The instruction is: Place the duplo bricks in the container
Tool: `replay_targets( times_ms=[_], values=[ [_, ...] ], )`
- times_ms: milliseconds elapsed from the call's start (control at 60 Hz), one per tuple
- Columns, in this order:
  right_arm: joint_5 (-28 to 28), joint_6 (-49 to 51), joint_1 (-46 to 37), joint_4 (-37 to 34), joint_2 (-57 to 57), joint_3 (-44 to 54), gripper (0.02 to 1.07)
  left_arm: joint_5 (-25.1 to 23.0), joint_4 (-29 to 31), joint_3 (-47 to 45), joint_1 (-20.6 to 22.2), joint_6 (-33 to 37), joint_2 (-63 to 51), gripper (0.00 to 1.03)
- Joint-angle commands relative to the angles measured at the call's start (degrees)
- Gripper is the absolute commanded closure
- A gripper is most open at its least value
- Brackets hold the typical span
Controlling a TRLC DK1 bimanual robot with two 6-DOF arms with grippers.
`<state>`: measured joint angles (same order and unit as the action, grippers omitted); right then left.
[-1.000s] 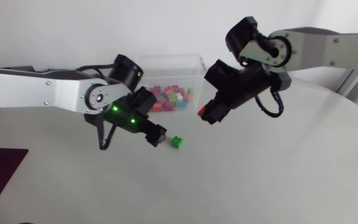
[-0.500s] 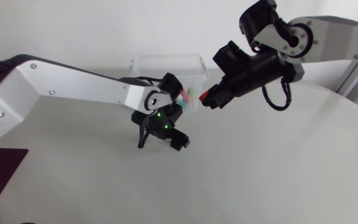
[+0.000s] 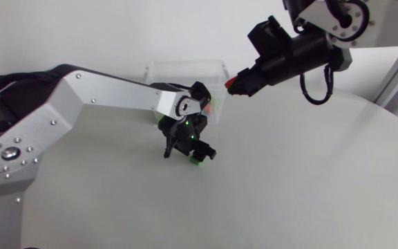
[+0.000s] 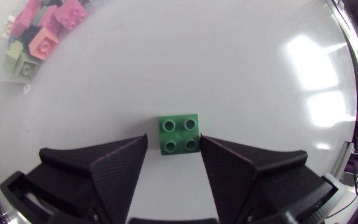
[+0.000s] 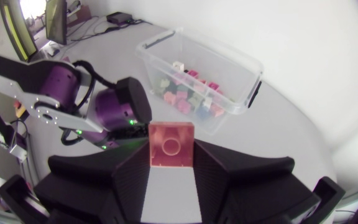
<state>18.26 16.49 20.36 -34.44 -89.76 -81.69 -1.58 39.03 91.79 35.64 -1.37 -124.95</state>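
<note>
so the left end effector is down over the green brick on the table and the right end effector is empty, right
Not quite. The right end effector is not empty: the right wrist view shows it shut on a red brick. The rest holds: the left end effector is down over the green brick on the table.

L hand (image 4: 173, 155) now down astride green brick (image 4: 179, 133); R hand (image 3: 238, 81) w/ red brick (image 5: 171, 144) higher, nearer container (image 3: 185, 66).

Head camera looked down on the tabletop (image 3: 289, 180) from above. Left wrist camera faced straight down, close over the green brick (image 4: 179, 133). Right wrist camera, high up, looked across at the container (image 5: 229, 59), shared by all three views.
</note>
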Motion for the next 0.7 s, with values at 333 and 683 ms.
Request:
replay_targets(
  times_ms=[333, 683],
  values=[
    [1.51, -5.42, -2.69, 4.2, -1.39, -5.76, 0.75, 0.0, 1.4, -0.47, -0.39, -1.62, -1.44, 0.79],
    [-0.77, -11.39, -1.29, 14.22, -12.55, -12.44, 0.75, -0.44, -4.4, -17.08, -3.21, -0.22, 20.18, 0.79]
  ],
)
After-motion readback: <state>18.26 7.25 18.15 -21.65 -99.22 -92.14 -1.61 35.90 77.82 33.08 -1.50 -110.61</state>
